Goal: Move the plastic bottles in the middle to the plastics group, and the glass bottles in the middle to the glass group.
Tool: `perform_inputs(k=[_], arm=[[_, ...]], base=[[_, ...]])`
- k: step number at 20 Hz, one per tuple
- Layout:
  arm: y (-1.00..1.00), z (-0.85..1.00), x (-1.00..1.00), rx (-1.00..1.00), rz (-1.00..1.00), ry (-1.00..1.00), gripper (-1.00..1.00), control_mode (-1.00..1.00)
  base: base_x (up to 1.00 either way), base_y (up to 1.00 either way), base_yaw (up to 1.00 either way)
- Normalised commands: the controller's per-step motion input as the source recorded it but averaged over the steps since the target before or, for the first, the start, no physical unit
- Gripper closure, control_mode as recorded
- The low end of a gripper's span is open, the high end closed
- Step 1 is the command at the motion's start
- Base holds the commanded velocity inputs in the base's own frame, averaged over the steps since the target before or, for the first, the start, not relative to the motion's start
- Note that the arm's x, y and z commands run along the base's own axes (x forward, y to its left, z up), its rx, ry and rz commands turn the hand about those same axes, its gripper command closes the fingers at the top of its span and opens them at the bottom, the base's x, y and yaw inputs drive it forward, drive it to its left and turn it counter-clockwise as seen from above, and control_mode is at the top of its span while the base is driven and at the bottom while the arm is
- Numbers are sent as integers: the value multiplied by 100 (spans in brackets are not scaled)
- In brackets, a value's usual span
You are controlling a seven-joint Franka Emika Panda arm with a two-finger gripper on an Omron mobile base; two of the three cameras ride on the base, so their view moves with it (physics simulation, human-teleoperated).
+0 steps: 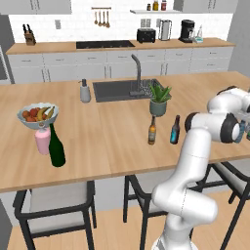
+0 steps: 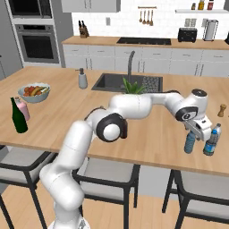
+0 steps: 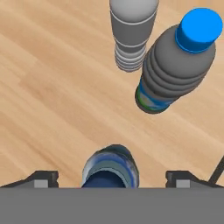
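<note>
Gripper (image 3: pixel 111 180) wide open over the light-blue bottle (image 2: pixel 190 142), near the counter's front right edge.

Hand view: the fingertips (image 3: pixel 41 179) stand well apart on either side of that bottle's top, not touching it, so nothing is held (bottle stands upright on the wooden counter (image 2: pixel 152 129) by itself). Taking the light-blue bottle as the landmark: a blue-capped ribbed bottle (image 2: pixel 211 140) stands just beside it on the right, and the hand view shows a grey ribbed bottle (image 3: pixel 132 30) beyond it. Well to its left, mid-counter, the amber bottle (image 1: pixel 152 131) and the dark blue-label bottle (image 1: pixel 175 130) stand upright, near each other, in front of a potted plant (image 1: pixel 159 99). Far left of it: tall green wine bottle (image 1: pixel 56 146), beside a pink bottle (image 1: pixel 43 140) and fruit bowl (image 1: pixel 38 115).
</note>
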Motion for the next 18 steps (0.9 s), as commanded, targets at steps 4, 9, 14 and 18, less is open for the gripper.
perform_inputs(k=[4,9,14,18], arm=[[24,33,-24,0,0,-2,-100,-100],[44,34,-19,-6,1,4,-100,-100],[78,27,-25,-26,9,13,-100,-100],[100,3,-18,-29,20,0,-100,-100]], base=[[0,0,0],[0,0,0],[0,0,0],[0,0,0]])
